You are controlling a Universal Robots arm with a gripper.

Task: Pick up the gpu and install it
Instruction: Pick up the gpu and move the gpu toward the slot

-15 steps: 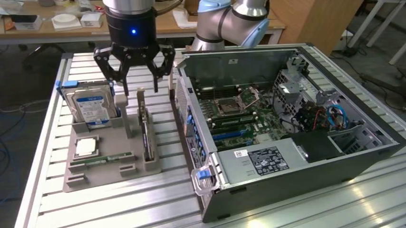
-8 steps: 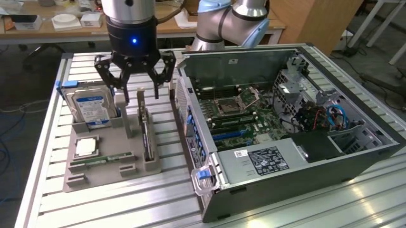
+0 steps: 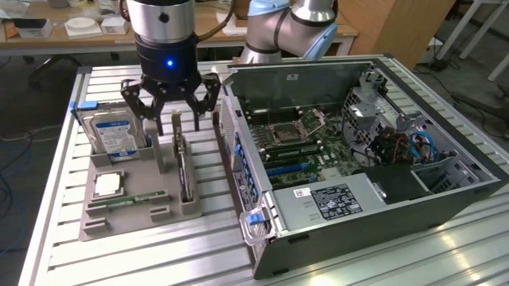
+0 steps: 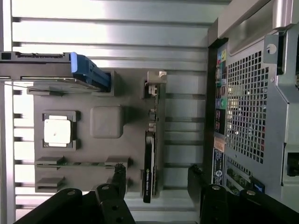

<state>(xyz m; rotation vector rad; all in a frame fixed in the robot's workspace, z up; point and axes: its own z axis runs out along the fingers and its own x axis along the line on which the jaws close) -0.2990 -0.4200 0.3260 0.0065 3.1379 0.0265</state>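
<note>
Jaws apart above the gpu

I see the gpu [image 3: 183,170] [image 4: 149,158] standing on edge in the grey holder [image 3: 151,179] on the counter [image 3: 143,256]. It sits just beside the open computer case [image 3: 358,232], long axis parallel to the case's rear panel. Hard drive [image 3: 111,134], processor [image 3: 107,183] and memory stick [image 3: 127,201] fill neighbouring pockets. Jaws hang spread above the card.

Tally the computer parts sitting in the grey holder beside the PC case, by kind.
Hard drive: 1
Processor chip: 1
Memory stick: 1
gpu: 1
Total: 4
</note>
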